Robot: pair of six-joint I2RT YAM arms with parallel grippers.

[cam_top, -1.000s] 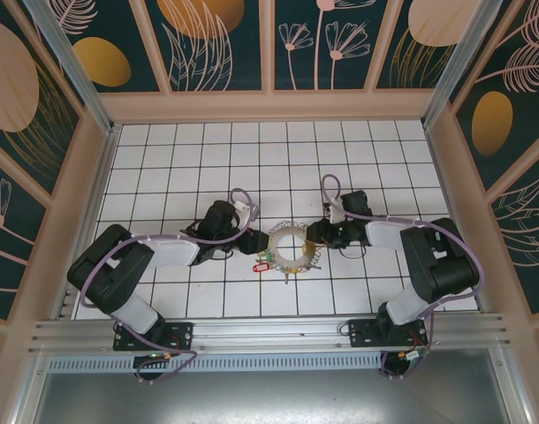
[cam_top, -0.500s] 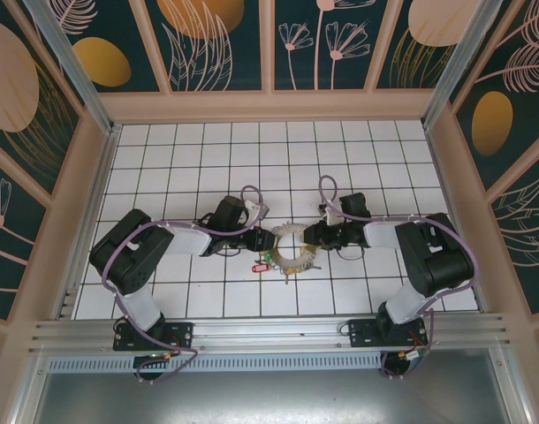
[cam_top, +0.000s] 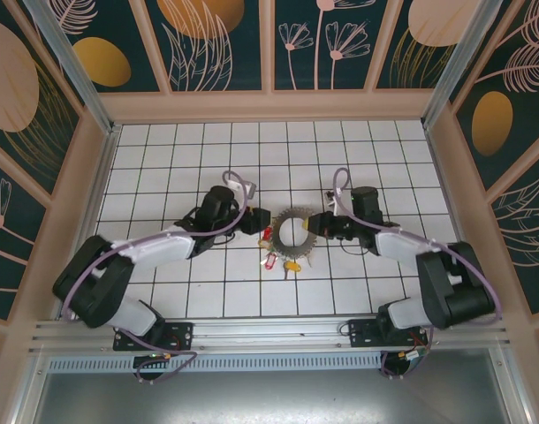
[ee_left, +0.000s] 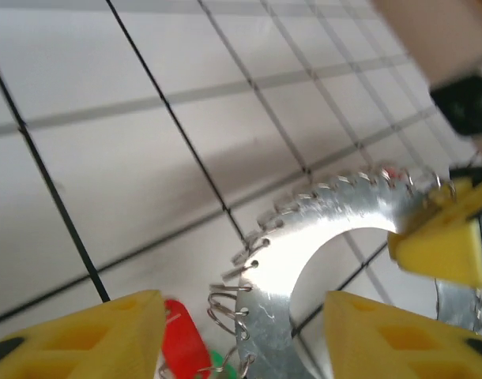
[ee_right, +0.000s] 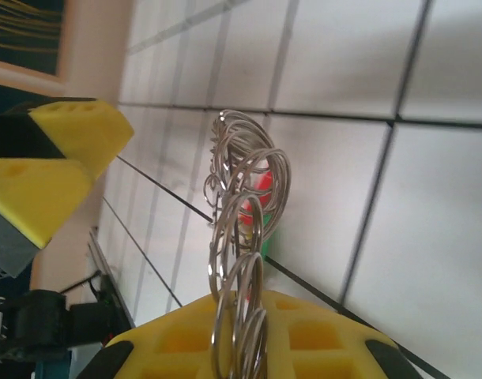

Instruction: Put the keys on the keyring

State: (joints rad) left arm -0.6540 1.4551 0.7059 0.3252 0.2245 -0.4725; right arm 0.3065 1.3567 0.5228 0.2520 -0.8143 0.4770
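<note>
Right end effector [ee_right: 249, 335] is clenched on the big flat silvery metal keyring [ee_right: 241, 229], the hoop with little wire loops all round its rim. On my right wrist feed the hoop runs edge-on straight out from between the yellow fingers [ee_right: 320, 339]. On the top feed that end effector [cam_top: 315, 226] has the hoop's right side.

Left end effector [ee_left: 241, 339] is released. Its two yellow fingers [ee_left: 83, 339] stand well apart, and on the left wrist feed the keyring [ee_left: 328, 237] has its left rim in the gap between them. Can't tell if either finger touches it. From above, the left end effector [cam_top: 254, 226] is just beside the hoop's left edge, so the two arms meet the ring from opposite sides.

Room-wise I'm comfy. The keyring [cam_top: 292, 231] sits about midway across the white tiled bench [cam_top: 163, 159], a bit nearer the front than the back. Bare tiles run all around it. The beige frame walls [cam_top: 269, 106] on the left, back and right are well apart from both end effectors, and so is the aluminium rail [cam_top: 269, 329] along the near edge.

The small silver keys [cam_top: 269, 261] with red and green plastic heads lie at the hoop's near-left rim, just on the near side of the left end effector. On the left wrist feed the keys [ee_left: 182, 347] show right next to the finger at the left of the frame. Can't tell if they're hooked on the loops or just lying against them.
</note>
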